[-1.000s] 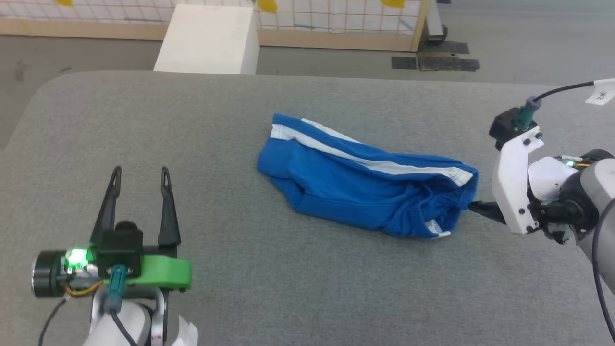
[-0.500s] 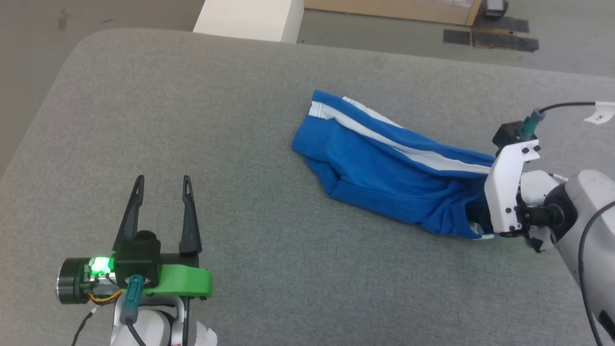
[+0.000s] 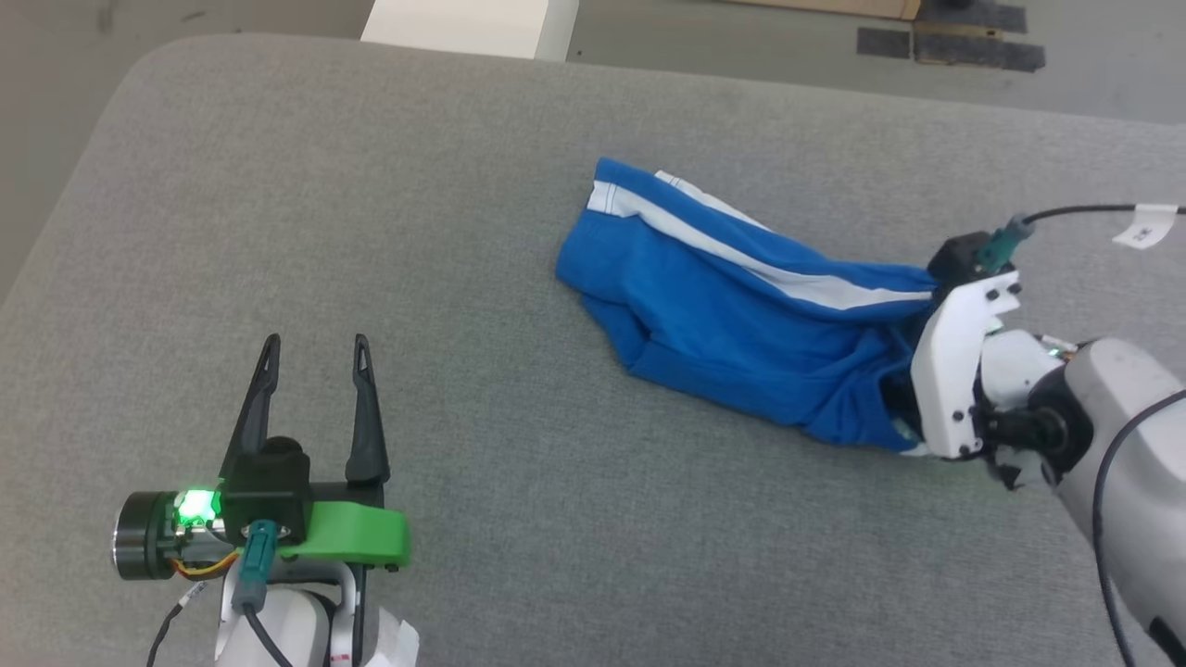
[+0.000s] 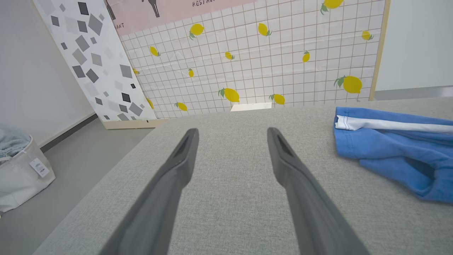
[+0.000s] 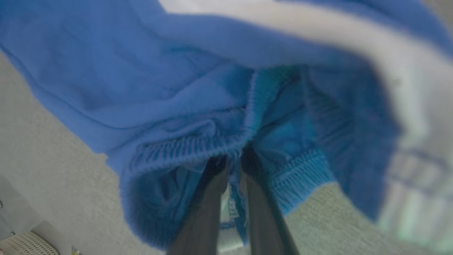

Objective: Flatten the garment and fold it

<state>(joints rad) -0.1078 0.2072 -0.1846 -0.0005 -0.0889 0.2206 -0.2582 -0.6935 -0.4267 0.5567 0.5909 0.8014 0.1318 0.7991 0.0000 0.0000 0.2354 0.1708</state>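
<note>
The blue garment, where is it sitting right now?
In the head view the garment lies crumpled right of centre on the grey table, its right end pinched in the right gripper, well apart from the left gripper.

We get bright, even, diffuse light across the grey surface (image 3: 463, 232); shadows are faint, just a soft dark rim under the garment (image 3: 741, 324). A small green lamp (image 3: 193, 505) blooms slightly. In our right wrist view the garment sits too close: its white band (image 5: 336, 35) smears out of focus. Our left wrist view is sharp, with wide-angle stretch toward its edges.
</note>
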